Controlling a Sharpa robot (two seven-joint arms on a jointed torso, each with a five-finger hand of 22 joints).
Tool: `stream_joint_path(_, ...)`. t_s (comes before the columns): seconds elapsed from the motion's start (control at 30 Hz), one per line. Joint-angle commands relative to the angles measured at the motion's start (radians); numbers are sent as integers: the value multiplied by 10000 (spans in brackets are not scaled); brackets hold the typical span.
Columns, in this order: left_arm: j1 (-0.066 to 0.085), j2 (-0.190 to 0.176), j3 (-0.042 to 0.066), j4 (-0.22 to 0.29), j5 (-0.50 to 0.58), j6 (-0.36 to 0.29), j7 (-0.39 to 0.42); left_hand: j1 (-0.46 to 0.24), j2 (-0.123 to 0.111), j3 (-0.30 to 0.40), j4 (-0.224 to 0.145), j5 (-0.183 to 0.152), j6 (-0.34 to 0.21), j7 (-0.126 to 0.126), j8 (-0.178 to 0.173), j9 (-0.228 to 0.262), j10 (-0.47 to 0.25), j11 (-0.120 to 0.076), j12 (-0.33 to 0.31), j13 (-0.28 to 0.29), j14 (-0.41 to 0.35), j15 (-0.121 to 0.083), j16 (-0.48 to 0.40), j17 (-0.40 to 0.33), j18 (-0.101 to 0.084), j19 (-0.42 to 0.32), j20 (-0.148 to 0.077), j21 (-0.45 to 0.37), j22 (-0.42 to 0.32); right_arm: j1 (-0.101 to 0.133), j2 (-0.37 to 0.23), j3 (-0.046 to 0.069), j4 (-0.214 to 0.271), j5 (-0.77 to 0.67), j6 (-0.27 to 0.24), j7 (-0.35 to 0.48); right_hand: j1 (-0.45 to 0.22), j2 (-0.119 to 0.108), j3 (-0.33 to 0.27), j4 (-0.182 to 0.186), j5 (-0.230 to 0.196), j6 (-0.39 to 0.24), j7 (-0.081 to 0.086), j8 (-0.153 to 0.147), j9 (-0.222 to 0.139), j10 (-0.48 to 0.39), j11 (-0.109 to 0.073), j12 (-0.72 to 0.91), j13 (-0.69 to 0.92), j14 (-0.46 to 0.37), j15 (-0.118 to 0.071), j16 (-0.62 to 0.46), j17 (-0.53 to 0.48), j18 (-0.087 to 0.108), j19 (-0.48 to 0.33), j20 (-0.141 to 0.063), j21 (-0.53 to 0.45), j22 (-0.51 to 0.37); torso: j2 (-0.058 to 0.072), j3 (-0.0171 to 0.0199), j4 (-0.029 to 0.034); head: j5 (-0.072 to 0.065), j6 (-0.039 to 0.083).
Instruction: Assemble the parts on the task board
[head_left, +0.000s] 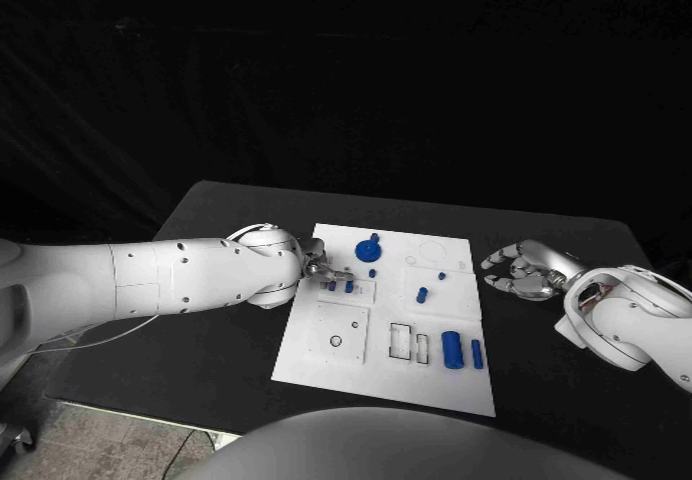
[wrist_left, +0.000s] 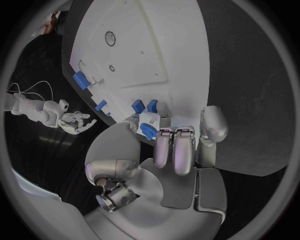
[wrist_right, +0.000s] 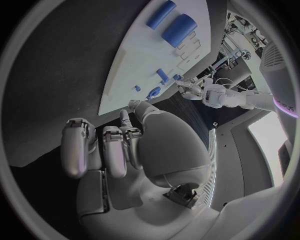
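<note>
Fingers of the left hand (head_left: 320, 272) are being held at the left edge of the task board (head_left: 332, 365), and in the left wrist view they (wrist_left: 175, 152) are seen curled down with no blue part held at their tips. Two small blue pegs (head_left: 340, 286) are standing in the board just beside those fingertips, close together. Further up the board, a larger round blue part (head_left: 369, 249) is sitting near the top edge, with a tiny blue piece (head_left: 372, 272) just below it and another blue peg (head_left: 421, 295) to the right, toward the board's middle.

Lower down, the board's recesses are being shown as follows: a square outline holding a small dark ring (head_left: 336, 341) at the lower left, two narrow rectangular slots (head_left: 408, 343) beside it with nothing blue seen in them, and next to those a thick blue cylinder (head_left: 453, 349) and a thinner blue rod (head_left: 477, 354) lying side by side near the right edge.

Off the board, the right hand (head_left: 522, 270) is being held over the black table (head_left: 216, 330) just beside the board's right edge, its fingers loosely curled and apart, with nothing being held
</note>
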Motion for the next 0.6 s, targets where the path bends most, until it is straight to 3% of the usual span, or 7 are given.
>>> stream_joint_path(0.03,-5,33,6,2,55,-398,263,-3,181,-154,2,95,22,-28,146,128,1028,-23,61,2634,1051,12,24,2632,117,115,-7,18,534,-7,1,-1,-3,-22,103,-3,95,20,48,4,44,60,36,-31,-15,1050,74,38,2635,1045,95,33,2634,189,-76,-14,-34,1885,7,-7,-3,-1,2)
stream_joint_path(0.37,-1,-1,19,71,157,-934,738,-252,699,-717,9,9,-12,-74,470,421,1028,-70,61,2634,1051,-33,24,2632,88,257,-53,111,665,-8,0,-1,-9,-18,72,4,101,29,72,-3,53,59,40,-32,-20,1050,76,38,2635,1045,97,33,2634,199,-100,-13,-76,1871,7,3,-16,0,2)
stream_joint_path(0.47,5,-31,26,100,169,-1017,781,-165,881,-808,-4,170,-17,-90,531,470,1028,-85,61,2634,1051,-45,24,2632,82,290,-65,126,698,-8,3,-1,-12,-13,65,6,101,29,72,-3,53,59,40,-32,-20,1050,76,38,2635,1045,97,33,2634,199,-100,-13,-76,1871,4,7,2,-16,2)
stream_joint_path(0.6,45,-92,41,147,155,-1118,780,110,1005,-938,-14,460,-51,-109,586,515,1028,-102,61,2634,1051,-61,24,2632,78,319,-83,127,735,-8,23,-1,-22,-10,17,37,105,36,86,-6,58,58,42,-33,-23,1050,77,38,2635,1045,99,33,2634,202,-108,-12,-89,1866,0,11,-24,-2,2)
